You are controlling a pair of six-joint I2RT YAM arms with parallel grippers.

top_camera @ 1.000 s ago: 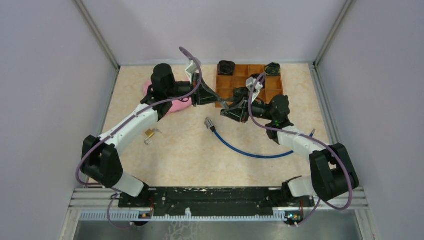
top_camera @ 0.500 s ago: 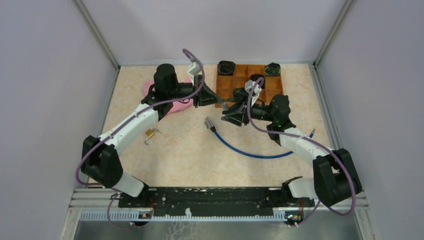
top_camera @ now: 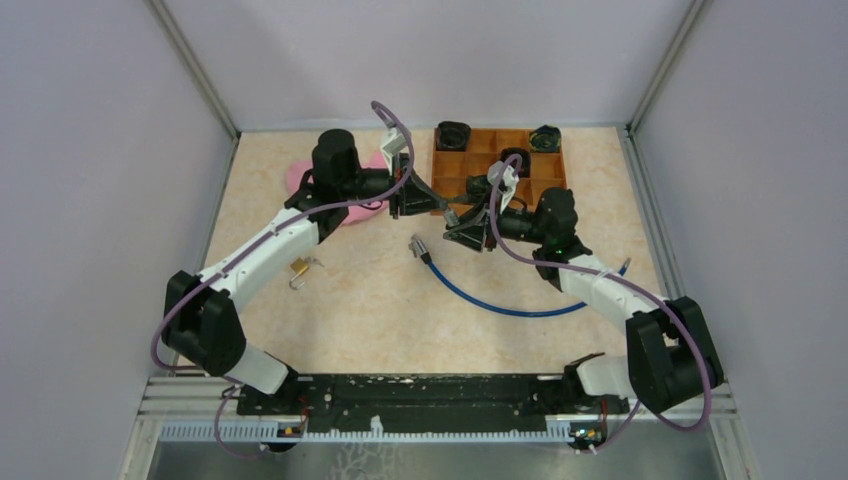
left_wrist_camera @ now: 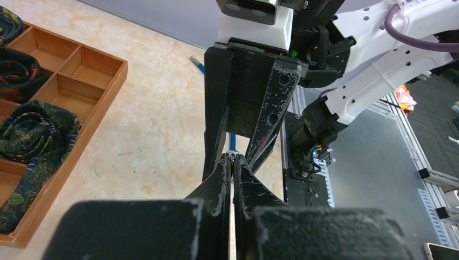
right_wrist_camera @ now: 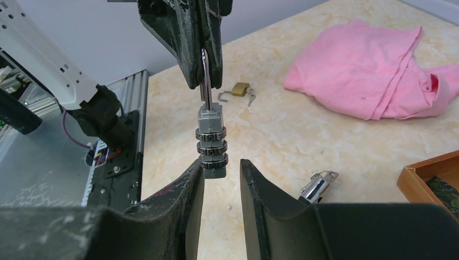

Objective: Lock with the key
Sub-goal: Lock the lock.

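Locking appears not begun: the left gripper (right_wrist_camera: 204,76) is clamped on the shackle of a combination lock (right_wrist_camera: 211,143) held aloft, the right gripper (right_wrist_camera: 223,181) stands part-open about its base, and the brass padlock (right_wrist_camera: 238,88), shackle open and key (right_wrist_camera: 250,98) at its side, lies apart on the table (right_wrist_camera: 325,141).

The cloth (right_wrist_camera: 373,76) is pink, the cable (top_camera: 500,305) blue, the combination lock (right_wrist_camera: 211,142) silver.

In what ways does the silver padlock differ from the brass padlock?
The silver padlock hangs upright, its shackle pinched by the left hand; the brass padlock lies on the table. The silver one has dial wheels; the brass one shows none. Both are metal padlocks.
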